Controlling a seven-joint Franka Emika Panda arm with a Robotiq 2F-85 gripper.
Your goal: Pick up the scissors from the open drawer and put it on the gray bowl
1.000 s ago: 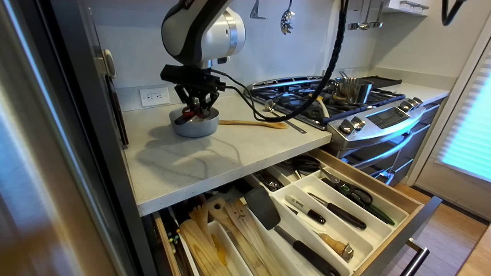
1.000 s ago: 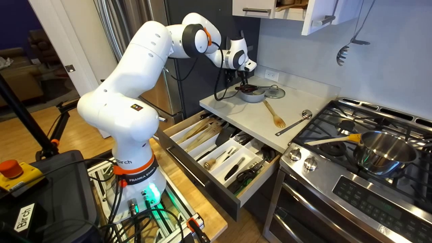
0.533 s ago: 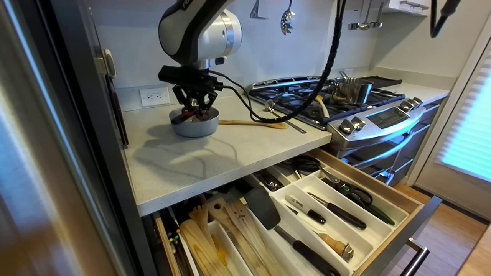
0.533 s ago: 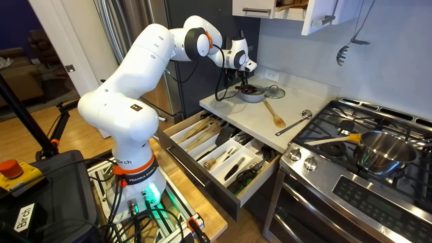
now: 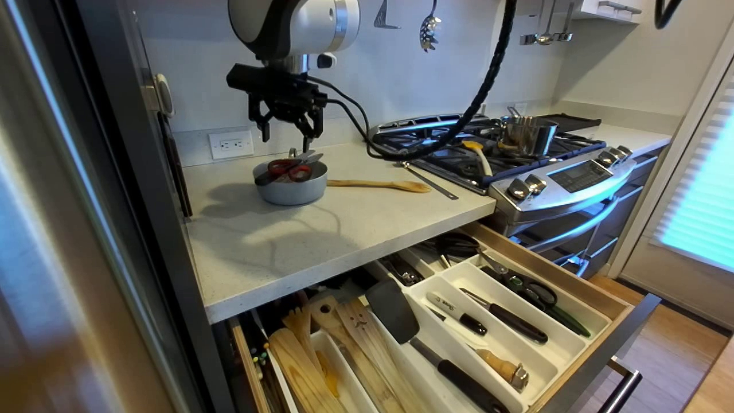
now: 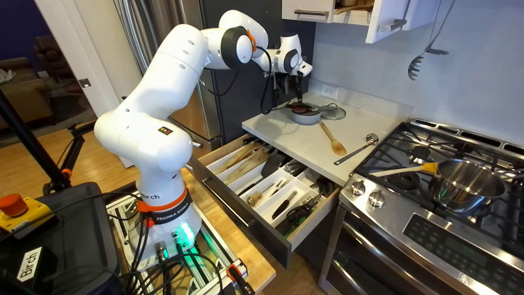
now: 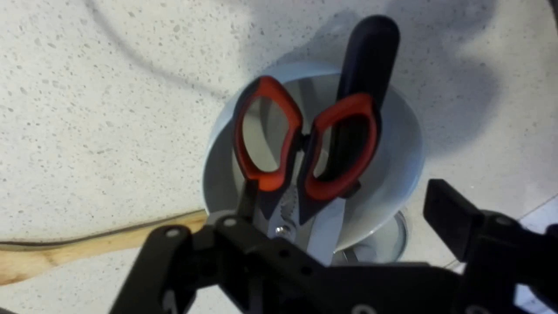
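Note:
The scissors [image 7: 272,181], with red-and-black handles and metal blades, rest across the top of the gray bowl [image 5: 293,192]. One handle loop overlaps the rim in the wrist view. Beneath them a dark utensil handle [image 7: 370,52] pokes out over the rim, beside a pale blade. My gripper [image 5: 287,139] is just above the bowl with its jaws spread wide and nothing gripped. One of its fingertips [image 7: 249,198] appears close beside the scissors; whether it touches them I cannot tell. Below the counter stands the open drawer [image 6: 262,241].
A wooden spoon [image 5: 378,184] and a metal ladle [image 6: 356,153] lie on the counter. Behind the bowl is a glass lid [image 6: 339,114]. The stove carries a steel pot [image 6: 466,184]. Wooden utensils [image 5: 355,338] and black-handled tools fill the drawer. A dark panel borders the counter.
The jaws have opened and let go of the scissors, which now lie on the bowl. After dipping slightly, the gripper has risen above them.

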